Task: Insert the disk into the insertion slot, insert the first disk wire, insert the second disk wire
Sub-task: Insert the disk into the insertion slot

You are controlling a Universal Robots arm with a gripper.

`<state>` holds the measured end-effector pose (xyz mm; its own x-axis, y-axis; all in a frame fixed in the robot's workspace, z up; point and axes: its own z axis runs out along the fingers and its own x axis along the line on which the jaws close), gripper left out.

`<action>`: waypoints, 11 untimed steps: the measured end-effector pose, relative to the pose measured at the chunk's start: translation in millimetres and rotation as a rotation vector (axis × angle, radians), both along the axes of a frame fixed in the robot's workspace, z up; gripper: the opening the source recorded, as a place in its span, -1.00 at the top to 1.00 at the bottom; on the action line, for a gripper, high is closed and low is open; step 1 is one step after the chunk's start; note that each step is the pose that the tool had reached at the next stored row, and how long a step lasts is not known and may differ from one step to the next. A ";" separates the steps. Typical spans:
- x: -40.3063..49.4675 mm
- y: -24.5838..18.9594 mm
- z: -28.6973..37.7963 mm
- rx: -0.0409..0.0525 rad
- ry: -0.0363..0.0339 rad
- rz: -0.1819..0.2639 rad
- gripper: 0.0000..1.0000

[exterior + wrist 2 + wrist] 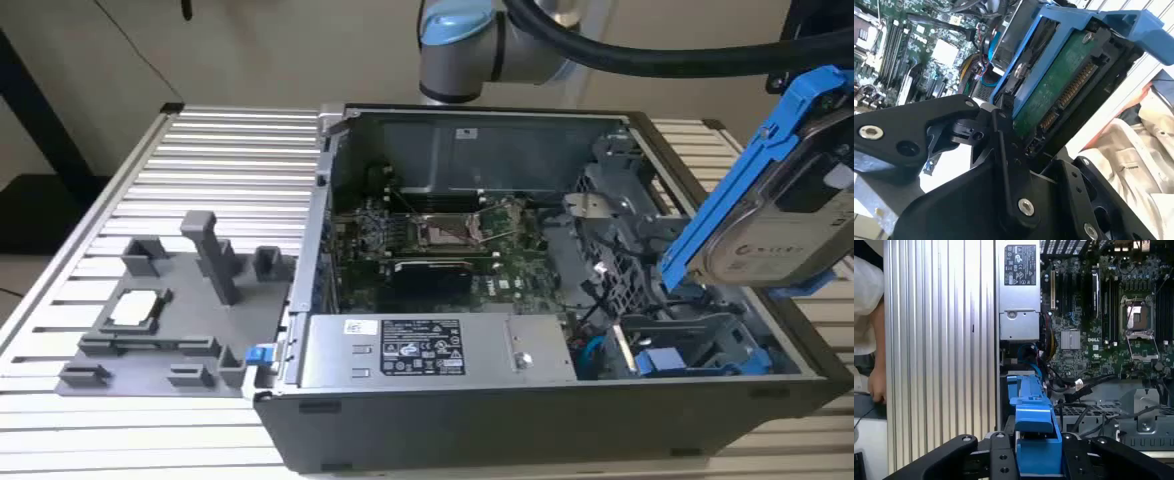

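Observation:
The disk (pixel 787 225), silver-grey in a bright blue carrier frame (pixel 747 170), hangs tilted in the air above the open computer case's corner on the exterior view's right. My gripper (pixel 1036 456) is shut on the disk, with black fingers (pixel 998 452) on either side of the blue frame (pixel 1033 415). In the second wrist view the disk's green circuit board and connector (pixel 1059 92) face out, and the gripper (pixel 1019 127) clamps its edge. The insertion slot (pixel 681 345), a dark bay with blue tabs, lies below the disk. A blue cable (pixel 1029 352) lies beside the slot.
The grey labelled power-supply box (pixel 407 350) sits at the case's front, the motherboard (pixel 441 235) behind it, and a perforated metal cage (pixel 621 215) beside the slot. A grey fixture (pixel 174 310) stands on the slatted table. A person's hand (pixel 876 385) rests beyond the table edge.

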<state>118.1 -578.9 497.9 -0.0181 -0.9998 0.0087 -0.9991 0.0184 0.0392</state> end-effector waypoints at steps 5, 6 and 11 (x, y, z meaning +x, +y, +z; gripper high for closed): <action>0.0 0.0 0.0 -0.0002 0.0000 0.000 0.35; 0.0 0.0 0.0 -0.0002 0.0000 0.000 0.35; 0.0 0.0 0.0 -0.0003 0.0000 0.000 0.35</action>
